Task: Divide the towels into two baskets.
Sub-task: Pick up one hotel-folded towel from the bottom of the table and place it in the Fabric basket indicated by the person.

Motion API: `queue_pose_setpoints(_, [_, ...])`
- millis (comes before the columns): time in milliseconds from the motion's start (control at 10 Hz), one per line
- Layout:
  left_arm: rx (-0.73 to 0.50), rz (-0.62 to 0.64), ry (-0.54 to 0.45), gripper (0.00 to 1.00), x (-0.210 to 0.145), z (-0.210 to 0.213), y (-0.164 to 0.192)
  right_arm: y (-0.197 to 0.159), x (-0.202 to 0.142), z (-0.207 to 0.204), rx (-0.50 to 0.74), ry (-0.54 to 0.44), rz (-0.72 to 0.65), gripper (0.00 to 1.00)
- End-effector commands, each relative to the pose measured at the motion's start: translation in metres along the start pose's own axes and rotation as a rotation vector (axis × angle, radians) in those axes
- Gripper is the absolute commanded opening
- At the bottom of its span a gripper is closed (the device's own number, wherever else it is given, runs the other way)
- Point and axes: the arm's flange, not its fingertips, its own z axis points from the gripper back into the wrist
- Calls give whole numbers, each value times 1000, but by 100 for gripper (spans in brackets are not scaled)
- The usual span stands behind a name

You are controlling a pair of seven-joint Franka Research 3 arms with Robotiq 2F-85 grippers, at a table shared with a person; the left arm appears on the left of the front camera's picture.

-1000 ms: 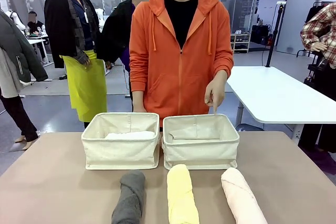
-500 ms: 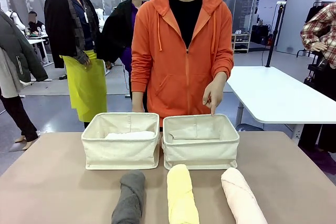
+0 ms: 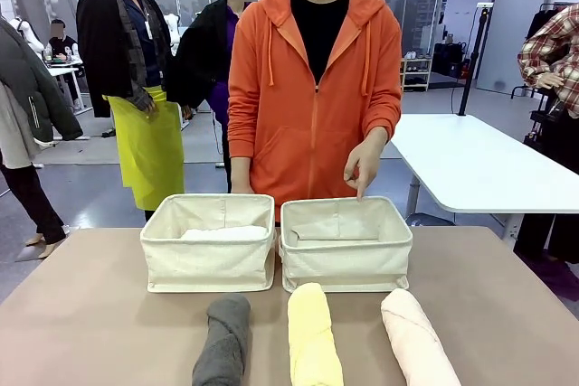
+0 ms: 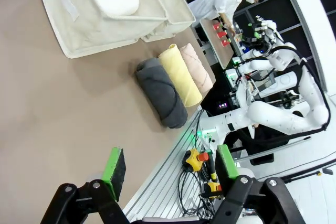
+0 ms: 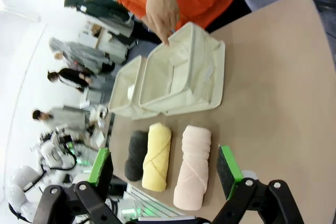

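Two cream baskets stand side by side mid-table. The left basket (image 3: 206, 264) holds a white towel (image 3: 223, 233); nothing shows inside the right basket (image 3: 346, 264). In front lie the dark grey towel (image 3: 224, 343), pale yellow towel (image 3: 312, 339) and pale pink towel (image 3: 416, 339). The person's hand (image 3: 364, 167) points down at the right basket's far rim. My left gripper (image 4: 170, 166) hangs open over bare table, well short of the grey towel (image 4: 161, 94). My right gripper (image 5: 164, 166) is open to the right of the pink towel (image 5: 192, 167) and yellow towel (image 5: 156, 157).
A person in an orange hoodie (image 3: 312, 97) stands at the far edge behind the baskets. The brown table (image 3: 81, 314) has free room left and right of the towels. A white table (image 3: 470, 164) stands behind on the right.
The person's pointing hand has shifted slightly left and down over the right basket's far rim. Towels, baskets and my left gripper have not moved; my right gripper has shifted slightly.
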Motion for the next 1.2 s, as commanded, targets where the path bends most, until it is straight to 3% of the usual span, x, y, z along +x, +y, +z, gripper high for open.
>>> queue_pose_setpoints(0, [-7,-5,1,87,3,4,-1,32,-13,-45,-67,134,8,100])
queue_pose_setpoints(300, [-7,-5,1,87,3,4,-1,56,-32,-120,-169,302,61,100])
queue_pose_setpoints(600, [-7,-5,1,87,3,4,-1,55,-69,-182,-345,476,112,100])
queue_pose_setpoints(1100, [-7,-5,1,87,3,4,-1,37,-113,-230,-482,578,158,100])
